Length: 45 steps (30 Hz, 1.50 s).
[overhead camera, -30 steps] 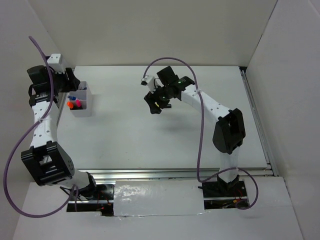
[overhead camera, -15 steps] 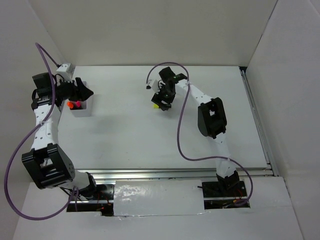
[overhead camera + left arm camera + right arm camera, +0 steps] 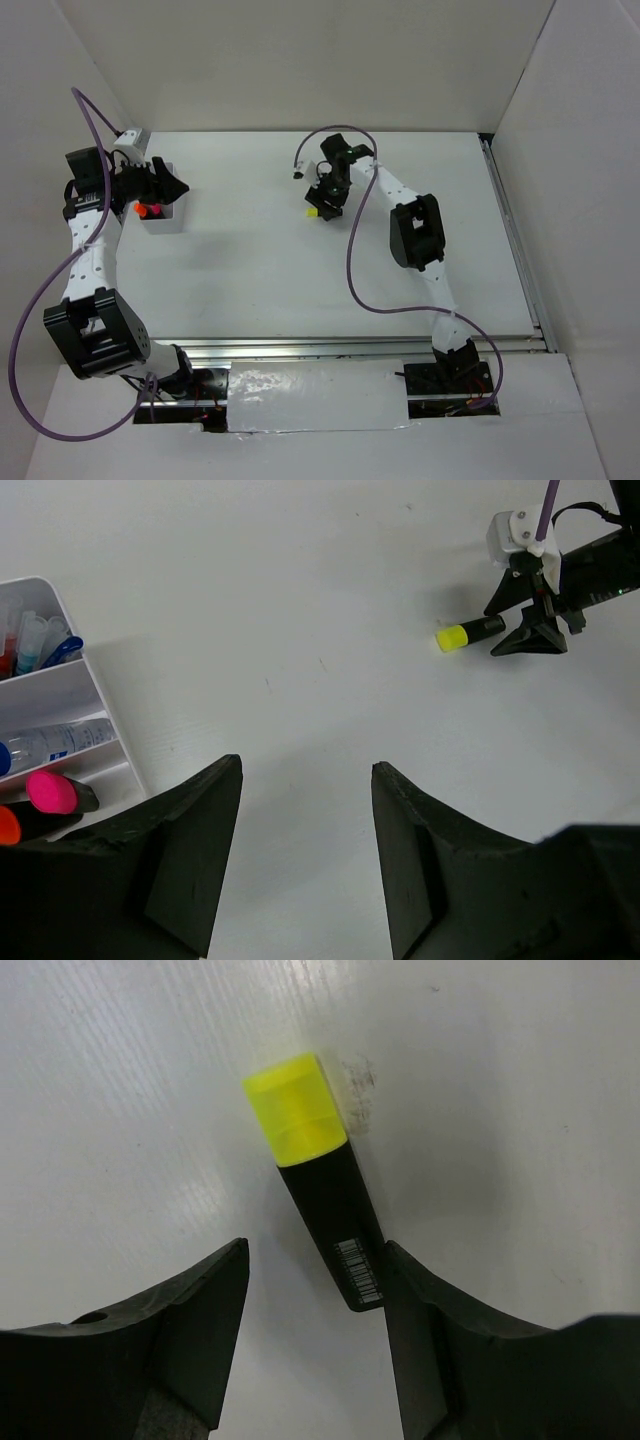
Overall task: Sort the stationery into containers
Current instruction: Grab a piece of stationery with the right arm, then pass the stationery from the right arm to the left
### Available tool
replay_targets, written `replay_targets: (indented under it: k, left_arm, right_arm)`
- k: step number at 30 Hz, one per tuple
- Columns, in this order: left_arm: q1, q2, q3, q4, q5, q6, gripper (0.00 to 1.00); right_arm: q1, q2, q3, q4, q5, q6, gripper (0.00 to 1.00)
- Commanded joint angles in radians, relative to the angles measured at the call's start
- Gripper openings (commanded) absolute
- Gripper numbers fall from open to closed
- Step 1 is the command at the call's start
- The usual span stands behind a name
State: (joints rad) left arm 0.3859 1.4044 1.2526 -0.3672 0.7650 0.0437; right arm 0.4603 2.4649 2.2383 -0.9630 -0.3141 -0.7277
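Observation:
A yellow-capped black highlighter (image 3: 320,1190) lies on the white table; it also shows in the top view (image 3: 313,211) and the left wrist view (image 3: 470,633). My right gripper (image 3: 315,1260) is open, low over it, its rear end between the jaws and against the right finger (image 3: 440,1350). The white compartment box (image 3: 70,695) stands at the far left (image 3: 160,214), holding pink (image 3: 58,793) and orange (image 3: 8,826) highlighters, a clear blue-capped bottle (image 3: 55,745) and pens. My left gripper (image 3: 305,770) is open and empty, right of the box.
White walls enclose the table on the left, back and right. A metal rail (image 3: 340,347) runs along the near edge. The right arm's purple cable (image 3: 355,270) loops over the table's middle.
The right arm has folded and brought its gripper down onto the yellow highlighter. The left gripper has swung right over the box's edge. Little moved in the last half second.

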Motion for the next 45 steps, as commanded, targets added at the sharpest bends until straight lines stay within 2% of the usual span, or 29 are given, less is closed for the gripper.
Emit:
replay_targets:
  k: [1,11,12,14,15,17,18,21,25,28,31,37,45]
  left_arm:
    - [0.002,-0.025,0.007,0.013,0.04,-0.022,0.66]
    - [0.002,-0.033,0.01,-0.009,0.033,-0.03,0.66]
    - [0.002,-0.039,-0.001,-0.006,0.037,-0.033,0.66]
    - [0.002,-0.062,-0.019,0.019,0.045,-0.034,0.65]
    - [0.002,-0.073,-0.044,0.034,0.052,-0.079,0.65]
    - [0.002,-0.113,-0.08,0.072,0.082,-0.134,0.64]
    - [0.002,-0.128,-0.117,0.121,0.095,-0.16,0.64]
    - [0.002,-0.177,-0.191,0.222,0.141,-0.293,0.65]
    - [-0.007,-0.191,-0.263,0.284,0.18,-0.503,0.65]
    - [-0.019,-0.165,-0.285,0.269,0.18,-0.577,0.66]
    - [-0.042,-0.153,-0.303,0.272,0.211,-0.611,0.66]
    - [-0.096,-0.191,-0.289,0.291,0.212,-0.616,0.68]
    - [-0.182,-0.194,-0.275,0.234,0.195,-0.561,0.7]
  right_arm:
    - [0.003,0.023,0.037,-0.051,-0.019,-0.033,0.61]
    - [0.063,0.039,-0.02,-0.079,0.081,-0.091,0.43]
    - [0.066,0.037,-0.023,-0.077,0.082,-0.091,0.36]
    - [0.07,0.025,-0.043,-0.072,0.084,-0.085,0.29]
    - [0.074,0.014,-0.054,-0.068,0.089,-0.075,0.21]
    - [0.083,-0.041,-0.1,-0.036,0.087,-0.058,0.14]
    - [0.087,-0.072,-0.118,-0.014,0.086,-0.027,0.06]
    - [0.106,-0.252,-0.195,0.072,0.043,0.06,0.0]
    - [0.149,-0.438,-0.311,0.215,-0.029,0.192,0.0]
    - [0.196,-0.55,-0.428,0.317,-0.066,0.277,0.0]
    - [0.257,-0.592,-0.436,0.337,-0.082,0.32,0.0]
    - [0.362,-0.587,-0.382,0.317,-0.076,0.367,0.0]
    - [0.408,-0.56,-0.359,0.337,-0.049,0.376,0.0]
